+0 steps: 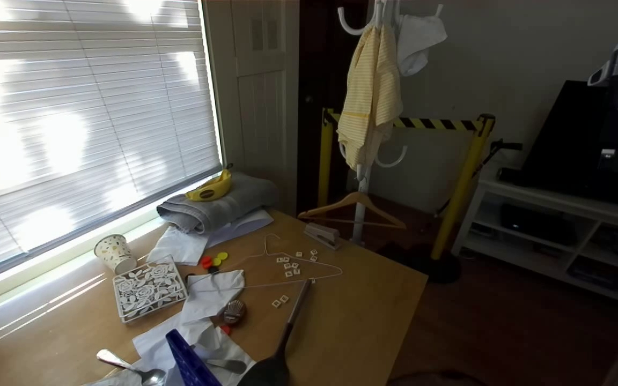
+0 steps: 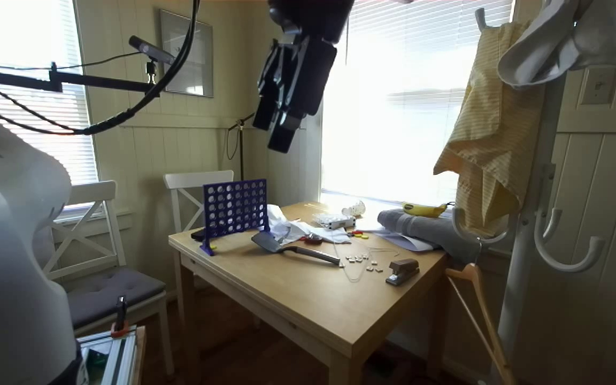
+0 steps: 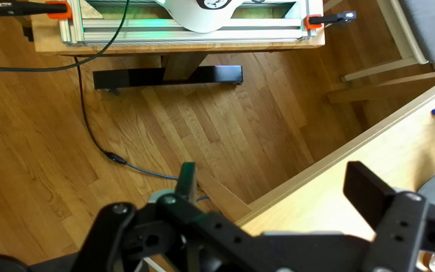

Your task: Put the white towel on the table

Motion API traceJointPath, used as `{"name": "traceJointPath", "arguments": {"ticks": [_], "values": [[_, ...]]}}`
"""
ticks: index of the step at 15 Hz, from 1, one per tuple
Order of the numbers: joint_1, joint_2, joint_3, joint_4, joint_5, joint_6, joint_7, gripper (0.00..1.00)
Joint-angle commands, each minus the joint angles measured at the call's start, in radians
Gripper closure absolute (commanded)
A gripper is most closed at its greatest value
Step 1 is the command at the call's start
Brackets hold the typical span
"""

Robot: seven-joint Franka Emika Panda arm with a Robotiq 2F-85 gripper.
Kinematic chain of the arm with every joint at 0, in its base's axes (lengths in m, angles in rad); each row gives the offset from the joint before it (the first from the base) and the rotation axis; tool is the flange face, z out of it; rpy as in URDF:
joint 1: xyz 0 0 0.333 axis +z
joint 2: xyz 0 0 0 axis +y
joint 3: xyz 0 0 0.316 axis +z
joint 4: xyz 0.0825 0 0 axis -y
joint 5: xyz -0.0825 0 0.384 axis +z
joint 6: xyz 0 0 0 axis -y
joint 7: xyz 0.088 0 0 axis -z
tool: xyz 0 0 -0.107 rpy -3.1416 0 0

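The white towel point(image 1: 421, 43) hangs limp from an upper hook of the white coat rack, beside a cream-yellow cloth. It also shows at the top right in an exterior view point(image 2: 607, 40), partly cut off. The table point(image 1: 362, 316) has a light brown wooden top and carries many small items; it also shows in an exterior view point(image 2: 286, 291) and in the wrist view point(image 3: 323, 200). My gripper point(image 2: 272, 131) points down high above the table, well apart from the towel. In the wrist view my gripper point(image 3: 272, 177) is open, its fingers wide apart with nothing between them.
The cream-yellow cloth point(image 1: 370, 96) and a wooden hanger point(image 2: 474, 289) hang on the coat rack point(image 2: 527, 214). A blue game grid point(image 2: 236, 208), a spatula point(image 2: 297, 250), a stapler point(image 2: 402, 271) and a folded grey cloth point(image 1: 223, 201) are on the table. Chairs point(image 2: 110, 289) stand behind.
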Motion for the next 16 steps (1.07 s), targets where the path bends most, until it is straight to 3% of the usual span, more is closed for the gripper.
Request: {"name": "traceJointPath", "arguments": {"ticks": [1,11,16], "values": [[-0.028,0.005,0.020,0.002,0.008,-0.002,-0.013,0.00],[-0.028,0.005,0.020,0.002,0.008,-0.002,-0.013,0.00],[-0.065,-0.020,0.022,0.043,0.045,0.214,0.044,0.00]]}}
